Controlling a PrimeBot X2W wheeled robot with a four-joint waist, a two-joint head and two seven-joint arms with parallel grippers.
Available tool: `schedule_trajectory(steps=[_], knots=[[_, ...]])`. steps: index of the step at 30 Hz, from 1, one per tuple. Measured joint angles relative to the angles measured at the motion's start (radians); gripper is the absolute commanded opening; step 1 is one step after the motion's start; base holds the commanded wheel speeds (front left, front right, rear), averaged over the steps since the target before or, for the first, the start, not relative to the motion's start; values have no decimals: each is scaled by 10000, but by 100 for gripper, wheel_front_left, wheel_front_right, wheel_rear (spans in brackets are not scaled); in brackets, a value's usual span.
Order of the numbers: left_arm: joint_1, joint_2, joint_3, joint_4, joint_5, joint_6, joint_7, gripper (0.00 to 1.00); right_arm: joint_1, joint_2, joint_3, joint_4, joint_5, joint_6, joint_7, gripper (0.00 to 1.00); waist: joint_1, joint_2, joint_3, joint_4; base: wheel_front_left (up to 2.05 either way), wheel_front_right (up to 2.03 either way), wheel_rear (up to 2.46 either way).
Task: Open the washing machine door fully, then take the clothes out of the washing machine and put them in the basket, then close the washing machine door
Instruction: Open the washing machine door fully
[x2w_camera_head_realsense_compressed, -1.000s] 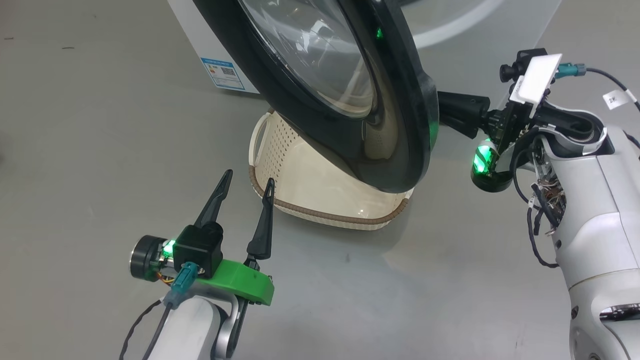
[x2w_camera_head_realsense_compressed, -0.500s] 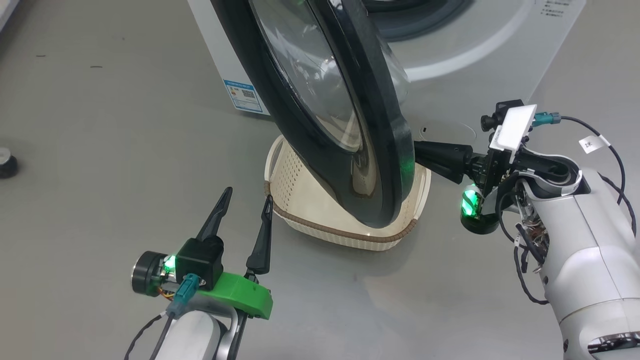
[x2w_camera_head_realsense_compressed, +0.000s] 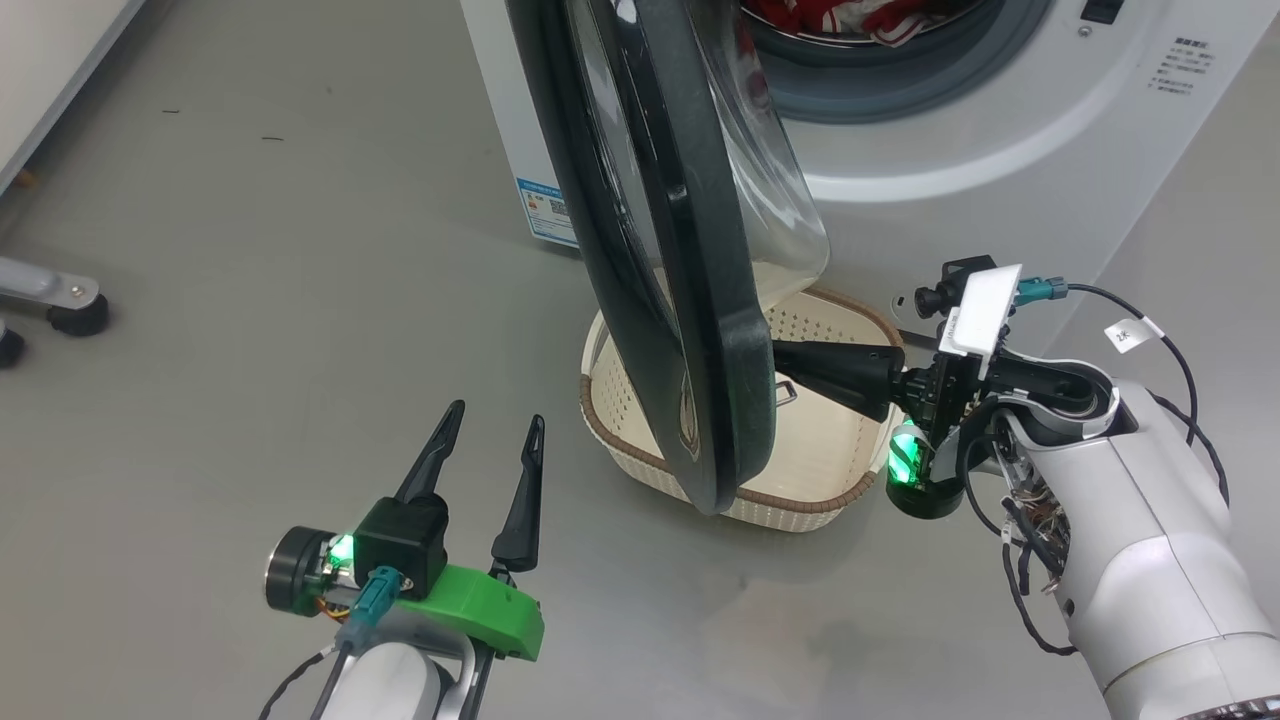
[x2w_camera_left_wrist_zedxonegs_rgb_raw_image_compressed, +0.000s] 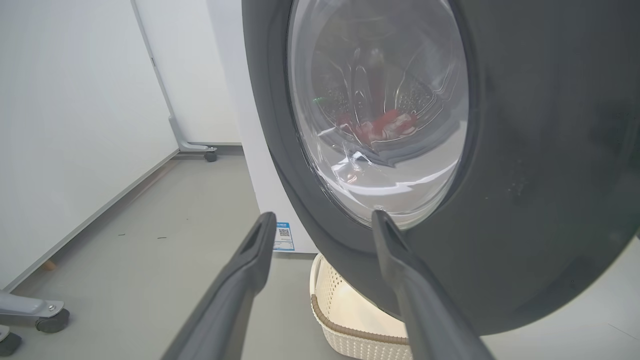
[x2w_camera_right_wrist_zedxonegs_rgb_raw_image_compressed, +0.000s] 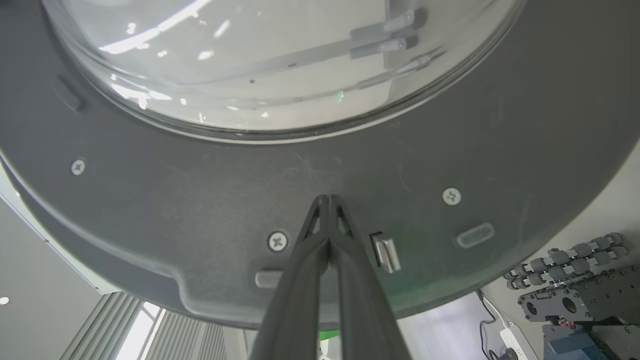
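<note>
The washing machine door (x2w_camera_head_realsense_compressed: 690, 300) stands swung out, nearly edge-on in the head view, black rim around clear glass. My right gripper (x2w_camera_head_realsense_compressed: 780, 360) is shut, its tips pressed against the door's inner rim (x2w_camera_right_wrist_zedxonegs_rgb_raw_image_compressed: 200, 200) beside a small metal latch (x2w_camera_right_wrist_zedxonegs_rgb_raw_image_compressed: 387, 252). My left gripper (x2w_camera_head_realsense_compressed: 495, 425) hangs open and holds nothing, short of the door's outer face (x2w_camera_left_wrist_zedxonegs_rgb_raw_image_compressed: 525, 175). Red clothes (x2w_camera_head_realsense_compressed: 850, 15) lie in the washing machine (x2w_camera_head_realsense_compressed: 1000, 150) and show through the glass (x2w_camera_left_wrist_zedxonegs_rgb_raw_image_compressed: 385, 125). The cream basket (x2w_camera_head_realsense_compressed: 830, 500) sits on the floor beneath the door.
A wheeled stand foot (x2w_camera_head_realsense_compressed: 60, 300) stands on the grey floor at far left, near a white wall (x2w_camera_left_wrist_zedxonegs_rgb_raw_image_compressed: 60, 125). Dark equipment and cables (x2w_camera_right_wrist_zedxonegs_rgb_raw_image_compressed: 565, 280) lie behind the door in the right wrist view.
The head camera has shifted, bringing the drum opening and clothes into view. The door has swung further from the opening with my shut right gripper against its inner rim. The left gripper stays open.
</note>
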Motion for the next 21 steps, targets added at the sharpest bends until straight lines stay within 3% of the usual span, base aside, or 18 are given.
schedule_trajectory(steps=[21], knots=[[281, 12, 174, 56, 0, 0, 0, 100, 423, 12, 2008, -844, 1417, 63, -874, 0, 0, 0, -324, 710, 0, 0, 0]])
